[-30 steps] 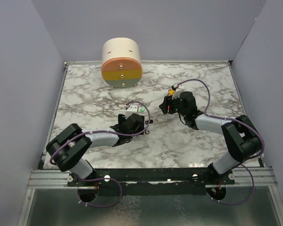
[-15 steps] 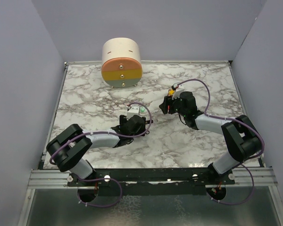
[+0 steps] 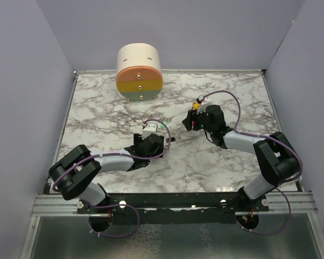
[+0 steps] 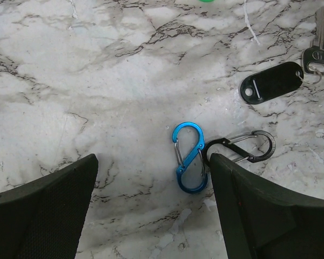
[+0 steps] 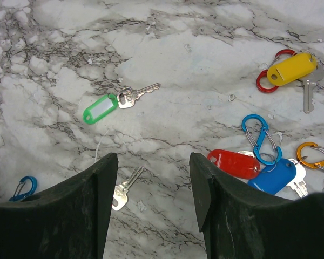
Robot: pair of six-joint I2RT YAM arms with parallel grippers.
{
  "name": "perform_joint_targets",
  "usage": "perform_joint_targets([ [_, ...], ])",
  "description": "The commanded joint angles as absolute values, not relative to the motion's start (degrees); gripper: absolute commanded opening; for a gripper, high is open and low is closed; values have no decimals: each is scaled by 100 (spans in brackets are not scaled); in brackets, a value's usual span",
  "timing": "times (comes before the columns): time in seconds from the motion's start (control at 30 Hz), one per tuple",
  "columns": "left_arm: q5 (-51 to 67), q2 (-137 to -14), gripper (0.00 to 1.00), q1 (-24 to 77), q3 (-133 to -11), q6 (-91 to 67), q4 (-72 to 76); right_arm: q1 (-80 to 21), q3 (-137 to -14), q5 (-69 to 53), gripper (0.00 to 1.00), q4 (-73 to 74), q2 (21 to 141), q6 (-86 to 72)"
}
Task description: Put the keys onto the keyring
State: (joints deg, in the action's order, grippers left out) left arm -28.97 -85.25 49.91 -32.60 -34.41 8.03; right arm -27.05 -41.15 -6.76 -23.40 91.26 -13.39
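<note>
- A robot test cell, of the kind found in a lab.
- The left arm (image 3: pixel 110 160) and right arm (image 3: pixel 240 141) are bolted to a metal rail (image 3: pixel 54 205) at the near edge of a marble-patterned worktop (image 3: pixel 97 108).
- Plain lavender walls (image 3: pixel 21 81) box the worktop in on three sides.
- Purple cables (image 3: pixel 225 92) run exposed along both arms.
- Colour-tagged keys (image 5: pixel 100 107) lie scattered as loose props.

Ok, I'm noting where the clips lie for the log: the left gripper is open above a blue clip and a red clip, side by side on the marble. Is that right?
No. Beside the blue clip lies a black clip, not a red one, as the left wrist view shows. The rest holds: the left gripper is open above the two, side by side on the marble.
</note>
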Motion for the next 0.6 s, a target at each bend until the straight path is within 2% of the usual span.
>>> perform_joint_targets([
  [0.0, -3075, -8238, 86, 5001, -3087, -3516, 603, -2747, -4130, -758, 56, -2347, 9008, -1297],
  [0.57, -2894, -7547, 87, 5000, -2961, -3143, 862, -2746, -4148, -786, 56, -2364, 9066, -1296],
])
